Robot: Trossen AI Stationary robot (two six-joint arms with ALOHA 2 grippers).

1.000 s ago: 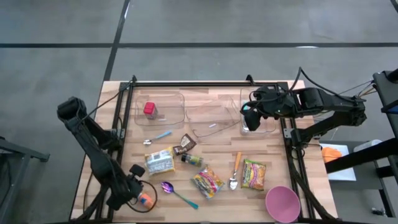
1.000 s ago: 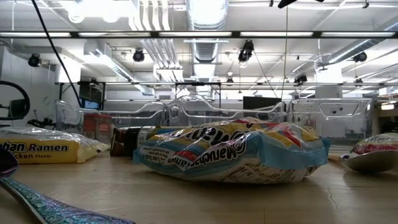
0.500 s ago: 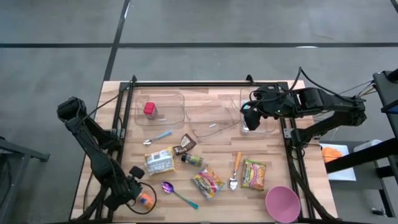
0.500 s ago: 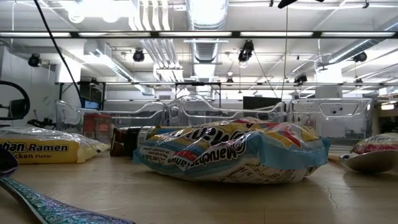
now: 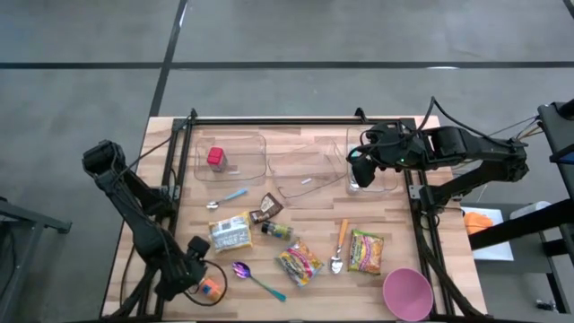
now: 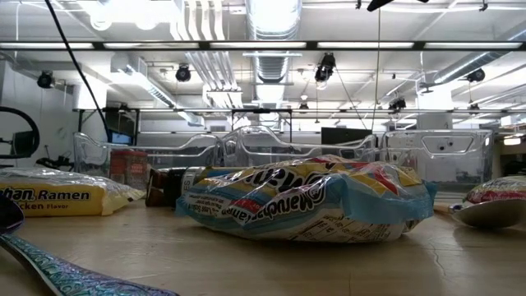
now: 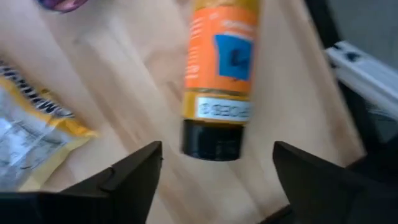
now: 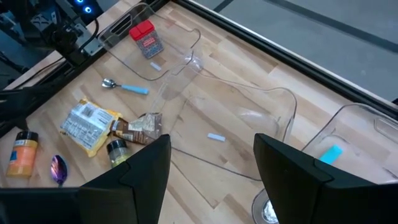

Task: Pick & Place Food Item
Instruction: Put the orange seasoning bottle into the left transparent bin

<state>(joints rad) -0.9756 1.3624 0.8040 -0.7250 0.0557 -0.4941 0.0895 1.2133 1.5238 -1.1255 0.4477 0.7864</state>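
Note:
An orange bottle [image 7: 221, 68] with a black cap [image 7: 210, 140] lies on its side on the wooden table near the near left corner [image 5: 209, 287]. My left gripper [image 7: 217, 174] hangs over it [image 5: 197, 272], pointing steeply down. It is open, with a finger on either side of the cap end and not touching it. My right gripper [image 8: 211, 180] hovers high over the clear bin at the far right [image 5: 372, 163], open with nothing between its fingers.
Three clear bins stand along the far edge, and the left one [image 5: 231, 157] holds a red-capped jar [image 5: 216, 158]. Ramen packets [image 5: 230, 231] [image 5: 300, 262] [image 5: 365, 250], a brown wrapper [image 5: 266, 208], a small jar [image 5: 276, 231] and spoons [image 5: 256, 276] [image 5: 340, 247] lie about mid-table, and a pink bowl [image 5: 407, 293] stands near the near right corner.

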